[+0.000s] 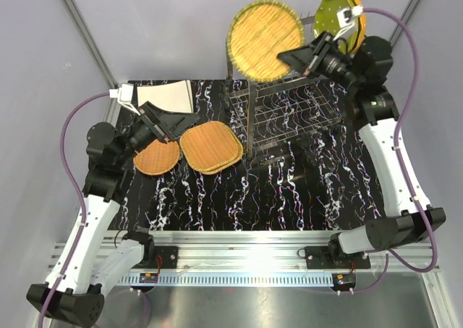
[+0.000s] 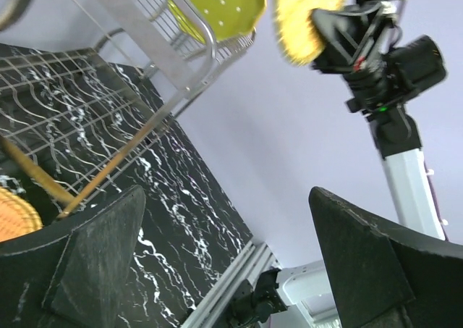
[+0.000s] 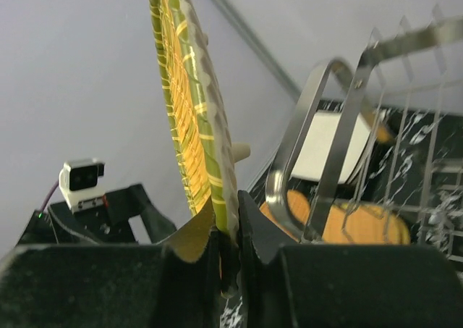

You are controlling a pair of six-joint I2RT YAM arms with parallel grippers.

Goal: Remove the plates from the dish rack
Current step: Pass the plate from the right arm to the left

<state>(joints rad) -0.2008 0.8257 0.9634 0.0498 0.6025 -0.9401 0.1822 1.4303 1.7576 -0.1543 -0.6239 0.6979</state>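
Woven plate held over the rack
The right gripper (image 3: 230,234) is clamped on the upright round plate's (image 1: 264,38) rim, above the rack's (image 1: 289,114) left end. The left gripper (image 1: 177,125) hangs wide apart over two tan plates (image 1: 210,146) on the table (image 1: 289,190).

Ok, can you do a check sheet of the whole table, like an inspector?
Surface: black marbled table, nothing spilled.
Job's things: rack holds green plate and orange plate up top; cream plate, round tan plate and stacked woven plates lie left of it.
Clutter: nothing seen.
Grippers: left gripper open, empty; right gripper shut on big woven plate, upright by the rack.
Cables: purple cables loop free at both sides.
Surroundings: plain pale walls.
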